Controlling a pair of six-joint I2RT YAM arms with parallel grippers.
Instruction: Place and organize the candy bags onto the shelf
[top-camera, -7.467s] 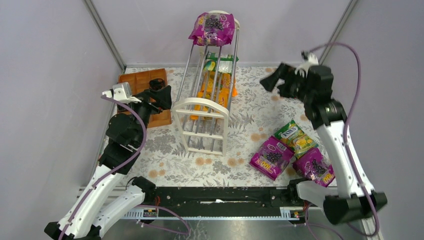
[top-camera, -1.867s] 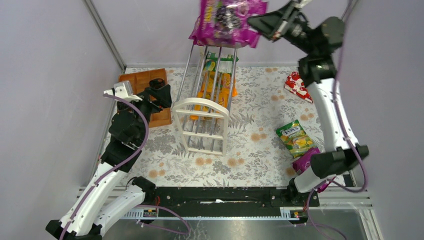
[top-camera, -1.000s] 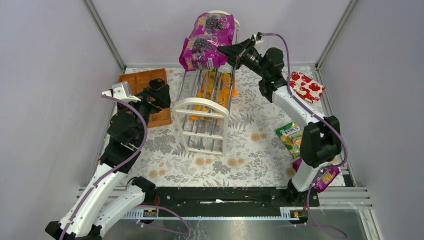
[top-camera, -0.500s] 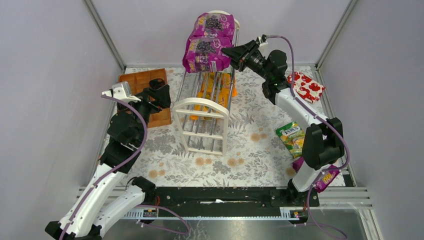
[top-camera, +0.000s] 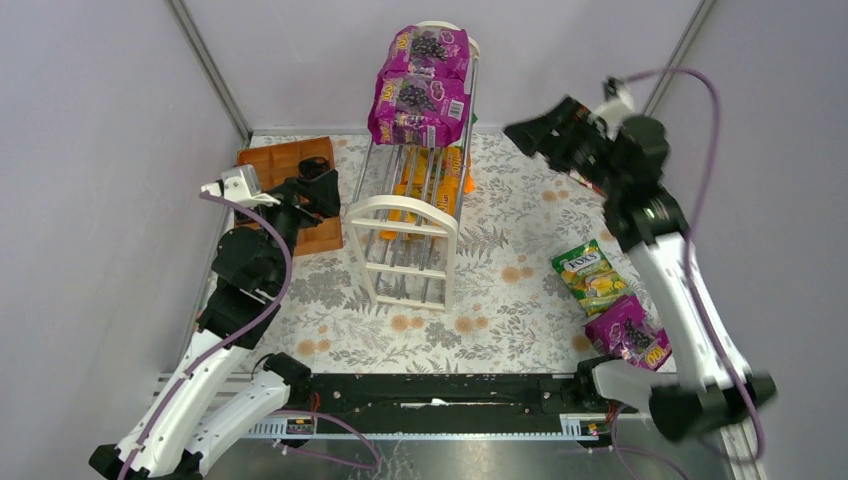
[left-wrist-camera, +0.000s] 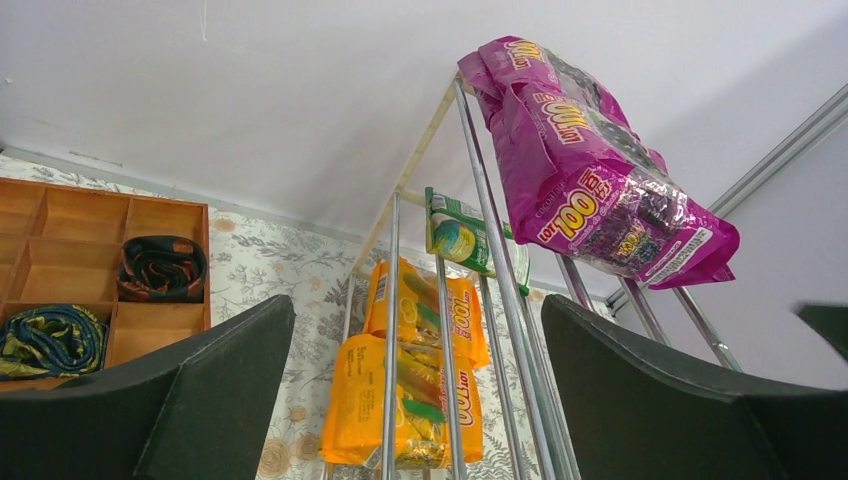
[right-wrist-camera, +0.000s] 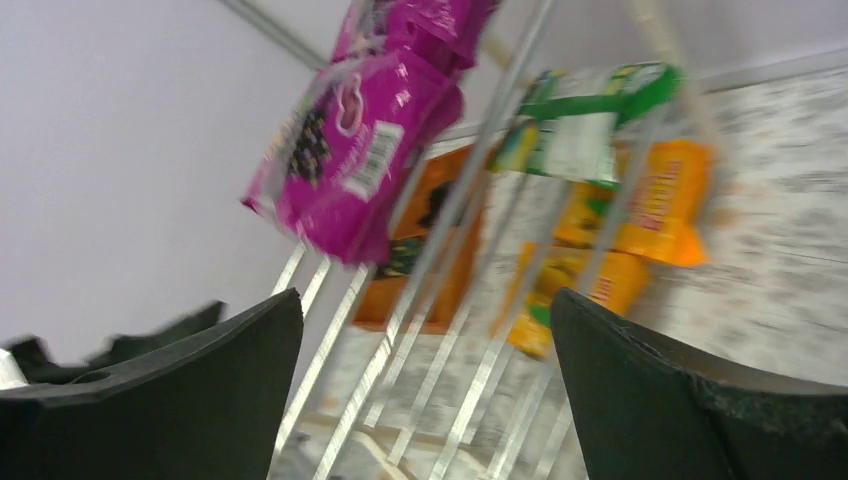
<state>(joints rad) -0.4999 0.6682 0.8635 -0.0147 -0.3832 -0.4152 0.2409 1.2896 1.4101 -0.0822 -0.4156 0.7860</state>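
The shelf stands mid-table, a cream rack with silver rods. Two purple candy bags lie on its top tier, one at the back and one in front of it. Orange bags lie on a lower tier, and a green bag rests on a tier between. My right gripper hangs open and empty to the right of the top tier, apart from the bags. On the table at the right lie a green FOX'S bag and a purple bag. My left gripper is open and empty left of the shelf.
A brown wooden compartment tray lies at the back left, right behind my left gripper, with dark rolled items in its cells. Grey walls close in the table on three sides. The arm bases and a black rail run along the near edge.
My right gripper has let go of the second purple bag on the top tier, opened wide and drawn back to the right. The left arm has not moved.
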